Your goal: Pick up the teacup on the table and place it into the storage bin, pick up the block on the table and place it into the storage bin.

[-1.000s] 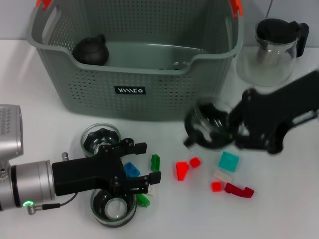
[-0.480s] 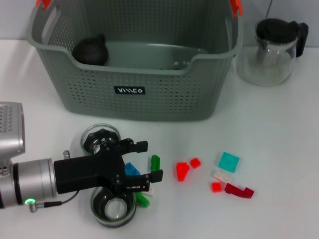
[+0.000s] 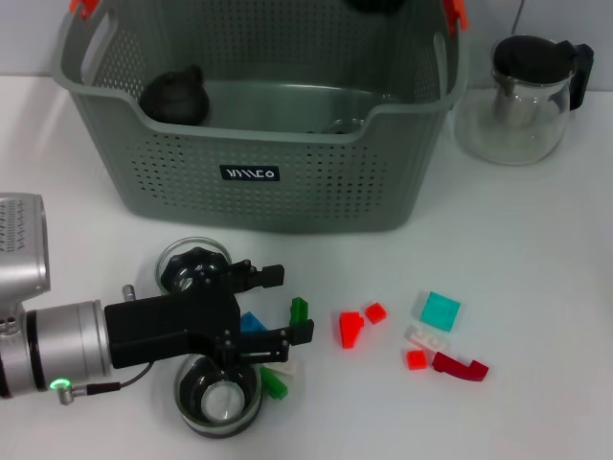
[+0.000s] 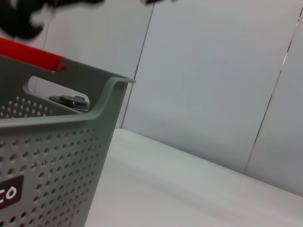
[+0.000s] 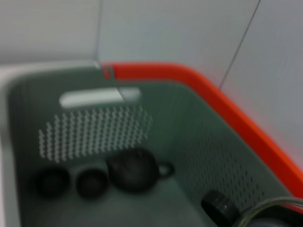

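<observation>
The grey-green storage bin (image 3: 287, 206) stands at the back of the white table, and a dark teapot (image 3: 172, 96) lies inside it. My left gripper (image 3: 289, 305) is open low over the table in front of the bin. Its fingers reach past a blue block (image 3: 251, 323), and a green block (image 3: 299, 310) sits between the tips. A glass teacup (image 3: 218, 398) and a second cup with a dark top (image 3: 194, 268) flank that arm. My right gripper (image 3: 374, 5) shows only as a dark sliver above the bin's far rim. The right wrist view looks down into the bin (image 5: 94, 127).
A glass pitcher with a black lid (image 3: 527, 86) stands right of the bin. Red (image 3: 350, 328), teal (image 3: 440, 310), white (image 3: 426, 338) and dark red (image 3: 460, 365) blocks are scattered front right. Inside the bin lie the teapot (image 5: 132, 170), small dark cups (image 5: 92, 183) and a glass rim (image 5: 270, 210).
The right arm, which held a glass cup over the table a second ago, has risen out of the scene to above the bin. The left gripper edged slightly right.
</observation>
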Controlling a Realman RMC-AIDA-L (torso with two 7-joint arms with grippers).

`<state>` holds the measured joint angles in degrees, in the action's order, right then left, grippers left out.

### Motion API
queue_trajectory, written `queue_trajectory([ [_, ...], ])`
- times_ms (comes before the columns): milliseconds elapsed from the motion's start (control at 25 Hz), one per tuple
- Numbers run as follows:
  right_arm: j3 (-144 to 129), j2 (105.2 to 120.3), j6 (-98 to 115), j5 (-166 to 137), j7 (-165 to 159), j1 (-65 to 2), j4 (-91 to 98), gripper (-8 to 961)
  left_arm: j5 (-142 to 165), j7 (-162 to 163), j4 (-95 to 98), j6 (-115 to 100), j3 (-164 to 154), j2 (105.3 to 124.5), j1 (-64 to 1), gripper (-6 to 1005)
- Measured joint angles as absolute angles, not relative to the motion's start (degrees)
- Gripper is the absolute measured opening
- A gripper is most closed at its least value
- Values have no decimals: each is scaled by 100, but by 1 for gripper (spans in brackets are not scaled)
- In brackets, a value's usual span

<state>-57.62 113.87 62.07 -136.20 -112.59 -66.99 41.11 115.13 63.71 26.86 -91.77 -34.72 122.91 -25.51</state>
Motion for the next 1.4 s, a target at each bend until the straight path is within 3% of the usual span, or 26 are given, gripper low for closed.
queue_trajectory([
  [400, -6479, 11633, 4920, -14301, -11205, -6943, 3204, 155, 11496, 6371, 2661, -9173, -3472, 12297, -2603, 876],
  [800, -6667, 11733, 4796, -14540, -11241, -6905, 3083, 189, 11496, 6372, 2654, -9166, -3472, 12296, -2584, 875],
  [1240, -6671, 11742, 4860, -14595, -11283, -6905, 3105, 226, 11496, 6378, 2654, -9159, -3472, 12295, -2565, 876],
  [1400, -6670, 11742, 4862, -14603, -11285, -6897, 3119, 424, 11496, 6383, 2654, -9158, -3472, 12295, -2561, 875],
])
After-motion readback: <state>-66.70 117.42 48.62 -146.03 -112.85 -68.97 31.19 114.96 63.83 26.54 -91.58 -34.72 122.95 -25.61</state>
